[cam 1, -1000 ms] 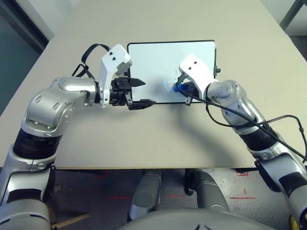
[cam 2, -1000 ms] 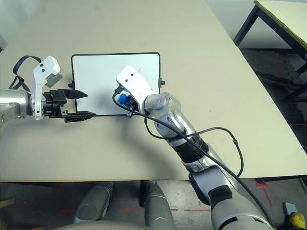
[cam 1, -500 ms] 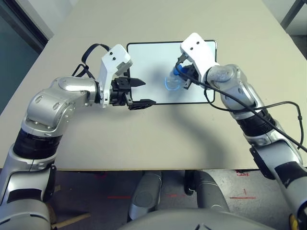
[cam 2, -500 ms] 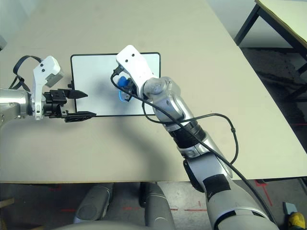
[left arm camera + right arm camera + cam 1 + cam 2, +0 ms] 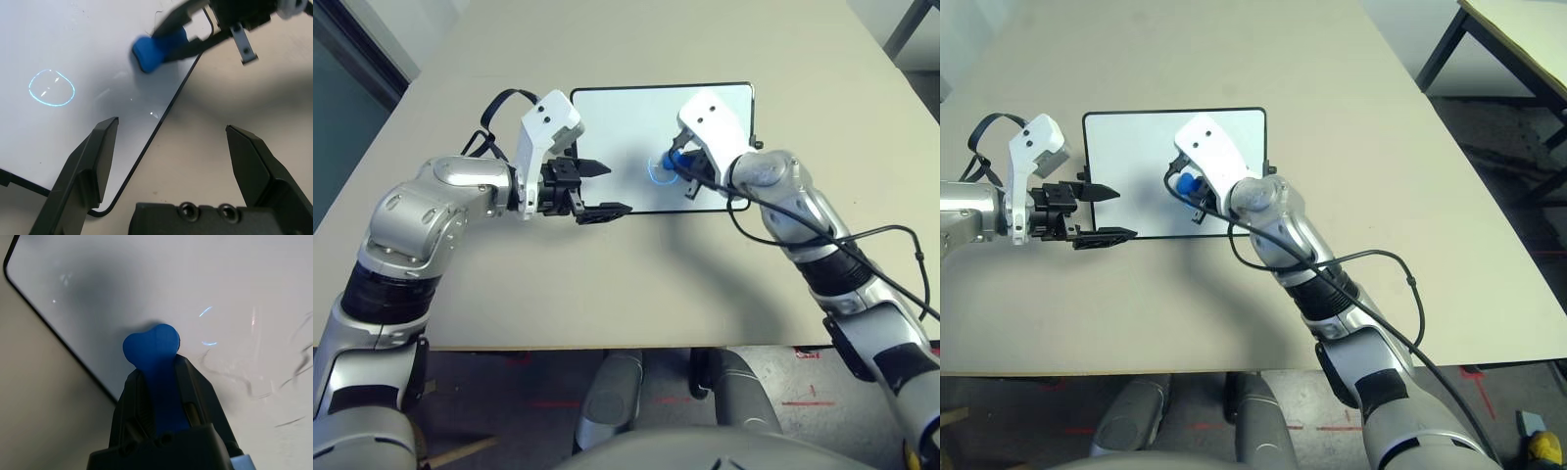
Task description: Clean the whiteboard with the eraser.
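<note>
Right tool [image 5: 161,382] is clenched on the eraser [image 5: 154,355]; the blue tip sticks out past the fingers and sits on or just above the whiteboard [image 5: 617,117]. Contact isn't certain from these views.

Left tool [image 5: 171,161] is released, jaws wide apart, holding nothing. It hovers over the board's near edge by the rounded corner, and the eraser is ahead of it, further in on the board.

The board lies flat on the desk [image 5: 607,284]. A pale blue ring-shaped glint [image 5: 51,88] shows on it just beside the eraser. It could be ink or a reflection; you can't tell which. Faint grey scribbles [image 5: 274,377] lie just ahead of the eraser tip, to one side.

For the wipe:
- Keep the eraser's face flat to the board, not riding on one corner.
- Use light, even pressure. The board looks unanchored and will probably slide if you shove it.
- Consider setting the left tool down on the frame to pin the board.
- Run overlapping passes through the scribbles and stop short of the frame.
</note>
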### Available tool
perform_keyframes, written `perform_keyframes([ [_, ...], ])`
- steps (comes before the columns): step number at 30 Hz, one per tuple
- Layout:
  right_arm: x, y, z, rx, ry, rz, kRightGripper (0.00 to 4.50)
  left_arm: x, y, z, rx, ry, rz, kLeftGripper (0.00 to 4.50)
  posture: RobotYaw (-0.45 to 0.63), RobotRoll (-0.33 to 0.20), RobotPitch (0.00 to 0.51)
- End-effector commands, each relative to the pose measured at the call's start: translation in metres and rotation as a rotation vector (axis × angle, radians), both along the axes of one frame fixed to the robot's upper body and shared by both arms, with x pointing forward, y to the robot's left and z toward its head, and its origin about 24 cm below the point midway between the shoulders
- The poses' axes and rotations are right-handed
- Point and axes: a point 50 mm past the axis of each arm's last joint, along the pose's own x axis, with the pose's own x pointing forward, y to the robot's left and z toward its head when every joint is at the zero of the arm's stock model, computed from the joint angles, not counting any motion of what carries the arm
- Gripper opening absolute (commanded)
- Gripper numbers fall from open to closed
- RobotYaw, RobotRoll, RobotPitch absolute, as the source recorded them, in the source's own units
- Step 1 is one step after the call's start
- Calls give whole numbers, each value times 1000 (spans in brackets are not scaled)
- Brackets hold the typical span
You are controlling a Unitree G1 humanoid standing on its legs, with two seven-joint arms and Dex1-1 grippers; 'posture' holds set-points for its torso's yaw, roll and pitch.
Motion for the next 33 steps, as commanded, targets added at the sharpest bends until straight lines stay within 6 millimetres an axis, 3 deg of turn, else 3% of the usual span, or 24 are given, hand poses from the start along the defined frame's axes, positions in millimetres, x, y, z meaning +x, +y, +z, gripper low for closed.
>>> perform_keyframes([
  [1,-4,-4,-14,-41,53,-6,803,0,-1,-1,14,2,-8,4500,174,0,170],
  [7,12,-22,-3,-43,11,-91,803,0,-1,-1,14,0,-9,4500,174,0,170],
  [14,37,-42,30,-7,-88,-197,803,2,-2,-2,10,-3,-11,4500,159,0,167],
  [22,48,-48,55,52,-176,-246,803,2,-4,-2,6,-3,-12,4500,161,0,168],
  [27,49,-49,52,54,-170,-255,802,3,-3,-2,7,-4,-12,4500,161,0,167],
  [33,34,-40,23,54,-51,-192,802,3,-4,-1,8,-4,-15,4500,158,0,168],
])
